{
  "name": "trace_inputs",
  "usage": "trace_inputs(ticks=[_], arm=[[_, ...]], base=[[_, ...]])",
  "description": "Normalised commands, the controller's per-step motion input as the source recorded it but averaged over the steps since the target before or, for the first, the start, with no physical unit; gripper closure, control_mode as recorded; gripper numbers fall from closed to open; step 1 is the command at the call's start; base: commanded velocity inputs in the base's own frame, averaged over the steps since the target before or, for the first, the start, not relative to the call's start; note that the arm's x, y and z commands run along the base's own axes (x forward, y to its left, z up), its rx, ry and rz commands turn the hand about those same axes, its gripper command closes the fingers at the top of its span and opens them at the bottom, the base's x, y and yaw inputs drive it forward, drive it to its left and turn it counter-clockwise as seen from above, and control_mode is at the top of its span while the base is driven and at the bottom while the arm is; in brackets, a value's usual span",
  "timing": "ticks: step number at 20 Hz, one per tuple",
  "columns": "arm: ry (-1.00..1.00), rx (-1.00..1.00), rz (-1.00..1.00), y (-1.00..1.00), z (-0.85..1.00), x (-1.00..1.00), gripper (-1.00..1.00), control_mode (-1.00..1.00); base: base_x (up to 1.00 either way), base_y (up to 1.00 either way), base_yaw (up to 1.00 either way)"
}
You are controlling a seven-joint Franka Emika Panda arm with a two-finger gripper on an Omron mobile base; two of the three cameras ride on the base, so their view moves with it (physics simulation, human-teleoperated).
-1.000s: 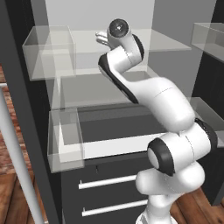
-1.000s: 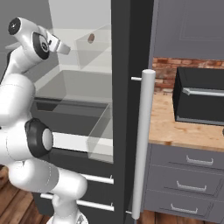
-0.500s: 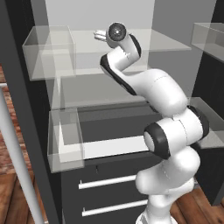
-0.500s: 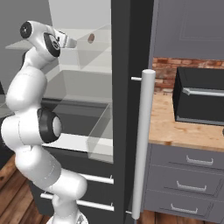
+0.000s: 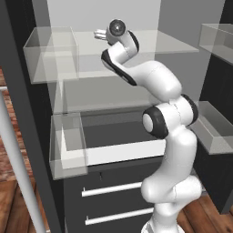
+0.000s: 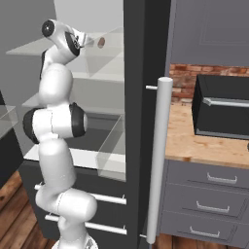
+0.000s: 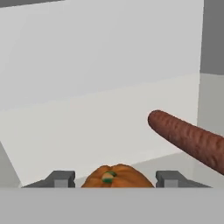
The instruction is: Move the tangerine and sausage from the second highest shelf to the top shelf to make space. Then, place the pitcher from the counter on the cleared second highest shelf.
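In the hand view the orange tangerine (image 7: pixel 116 176) sits between my gripper (image 7: pixel 114 178) fingers, which are closed on it. The reddish-brown sausage (image 7: pixel 186 138) lies on the pale top shelf (image 7: pixel 87 127), ahead and to the right. From the left base view, my gripper (image 5: pixel 98 32) reaches in just above the top shelf (image 5: pixel 154 41); the greyer second highest shelf (image 5: pixel 91 93) runs below it. In the right base view the gripper (image 6: pixel 87 42) is just short of the sausage (image 6: pixel 101 42). The tan counter (image 6: pixel 194 141) stands to the right. The pitcher is out of view.
A black microwave (image 6: pixel 223 107) stands on the counter. The open fridge door's long handle (image 6: pixel 158 160) rises between fridge and counter. Clear door bins (image 5: pixel 50 54) hang at the left, and a drawer (image 5: pixel 113 150) sits open below the shelves.
The arm has swung its elbow and upper links round, and the gripper has shifted a little further into the fridge. The jaws have kept their width.
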Motion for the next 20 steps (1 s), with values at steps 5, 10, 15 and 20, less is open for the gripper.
trace_inputs(ticks=[5,10,15,20], arm=[[0.0,-0.16,0.01,0.37,-0.23,0.72,-1.0,-1.0],[-0.14,-0.12,0.0,0.03,-0.03,0.09,-1.0,-1.0],[-0.23,-0.11,-0.03,-0.04,-0.08,-0.18,-1.0,-1.0],[-0.23,-0.11,-0.04,-0.15,-0.1,-0.63,-1.0,-1.0]], base=[[0.0,0.0,0.0],[0.0,0.0,0.0],[0.0,0.0,0.0],[0.0,0.0,0.0]])
